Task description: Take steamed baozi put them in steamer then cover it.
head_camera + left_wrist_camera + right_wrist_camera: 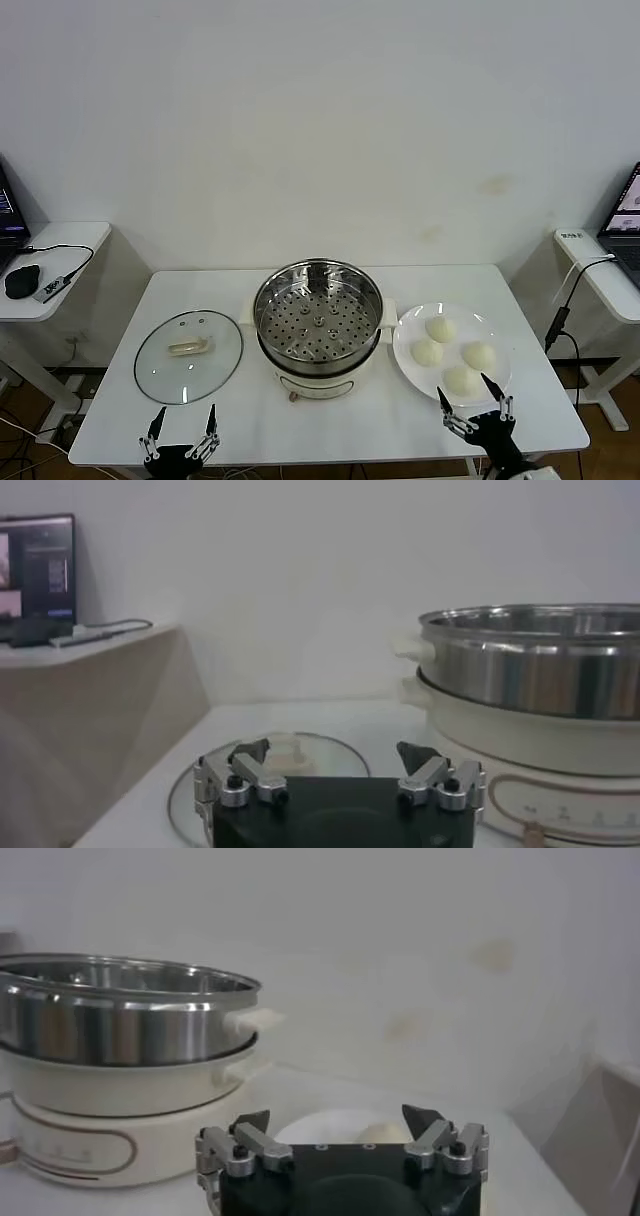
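Baozi [451, 353], four of them, lie on a white plate [406, 340] at the right of the worktop [200, 290], just beside the steamer [318, 322], whose steel pot stands uncovered at the middle. We can read no brand or writing on any of it. Our right claw [476, 399] hangs spread wide at the near edge of the plate, close to the nearest bun, gripping nothing. Left of the steamer lies the cover [188, 355], handle up; our left claw [183, 429], equally wide and empty, hovers just in front of it.
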Action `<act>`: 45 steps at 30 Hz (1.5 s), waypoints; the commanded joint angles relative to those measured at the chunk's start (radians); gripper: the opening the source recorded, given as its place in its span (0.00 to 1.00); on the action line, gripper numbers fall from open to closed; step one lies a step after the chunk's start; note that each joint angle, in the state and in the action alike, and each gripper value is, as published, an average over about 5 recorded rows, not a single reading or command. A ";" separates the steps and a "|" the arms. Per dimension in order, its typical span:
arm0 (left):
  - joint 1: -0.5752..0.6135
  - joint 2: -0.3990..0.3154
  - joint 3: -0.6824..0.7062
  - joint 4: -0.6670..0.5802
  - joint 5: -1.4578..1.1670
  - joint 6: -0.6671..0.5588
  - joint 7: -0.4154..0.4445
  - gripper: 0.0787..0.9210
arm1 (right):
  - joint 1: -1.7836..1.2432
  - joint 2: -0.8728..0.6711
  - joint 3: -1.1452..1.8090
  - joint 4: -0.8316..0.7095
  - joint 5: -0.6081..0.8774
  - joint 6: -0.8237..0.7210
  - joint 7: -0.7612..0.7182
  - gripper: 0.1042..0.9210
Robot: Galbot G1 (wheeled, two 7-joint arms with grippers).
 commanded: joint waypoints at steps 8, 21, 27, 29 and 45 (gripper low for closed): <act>-0.030 0.015 -0.002 -0.057 0.102 0.187 0.009 0.88 | 0.195 -0.238 0.067 -0.076 -0.263 -0.091 -0.039 0.88; -0.051 0.009 -0.019 -0.067 0.227 0.191 0.060 0.88 | 0.633 -0.682 -0.224 -0.301 -0.400 -0.231 -0.387 0.88; -0.051 0.007 -0.023 -0.064 0.243 0.188 0.060 0.88 | 0.973 -0.779 -0.544 -0.432 -0.367 -0.210 -0.576 0.88; -0.051 0.008 -0.029 -0.063 0.242 0.188 0.058 0.88 | 1.094 -0.792 -0.669 -0.478 -0.358 -0.193 -0.647 0.88; -0.069 0.007 -0.054 -0.031 0.237 0.189 0.060 0.88 | 1.690 -0.675 -1.438 -0.782 -0.283 -0.099 -0.888 0.88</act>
